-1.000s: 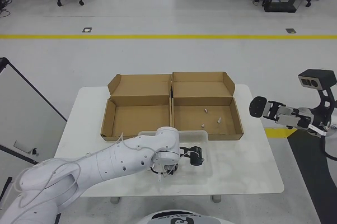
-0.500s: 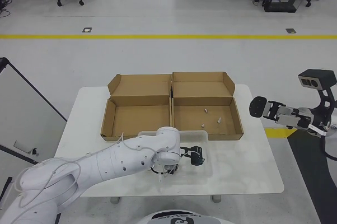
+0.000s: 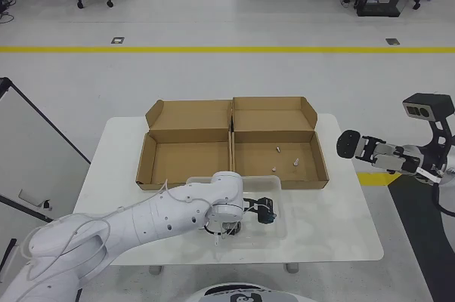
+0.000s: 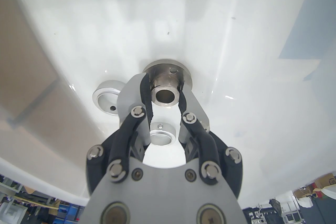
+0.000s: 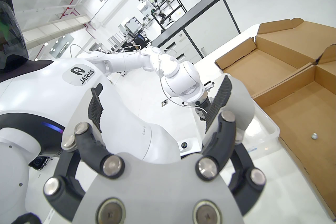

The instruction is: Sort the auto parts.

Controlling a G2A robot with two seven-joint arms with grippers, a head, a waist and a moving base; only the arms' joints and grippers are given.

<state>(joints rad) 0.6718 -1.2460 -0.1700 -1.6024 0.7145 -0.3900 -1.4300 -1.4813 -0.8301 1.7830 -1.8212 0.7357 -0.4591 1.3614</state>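
- White bench [image 3: 326, 226] stands on a pale workshop floor, with a yellow line [image 3: 227, 49] running across the floor behind it.
- On the far half of the bench you have two open brown boxes, side by side and touching: the left cardboard box [image 3: 184, 162] and the right cardboard box [image 3: 254, 162].
- Three small silver metal parts [image 3: 277, 147] lie loose on the floor of the right cardboard box, near its middle.
- Just in front of the boxes, on the robot's side, sits a translucent white plastic bin [image 3: 258, 178].
- Your left tool [image 4: 164, 86] is down inside the bin. Its fingers are closed partway onto the hub of a flanged silver metal bushing [image 4: 164, 66], one black pad on each side.
- You cannot tell whether the bushing's flange touches the bin floor.
- A shallow round silver cap [image 4: 106, 100] lies on the bin floor just beside the bushing. A short silver ring collar [image 4: 161, 133] lies under the left tool's fingers.
- Your right tool [image 5: 159, 88] hangs off the bench's right side, well apart from the boxes, fingers spread wide and gripping nothing.
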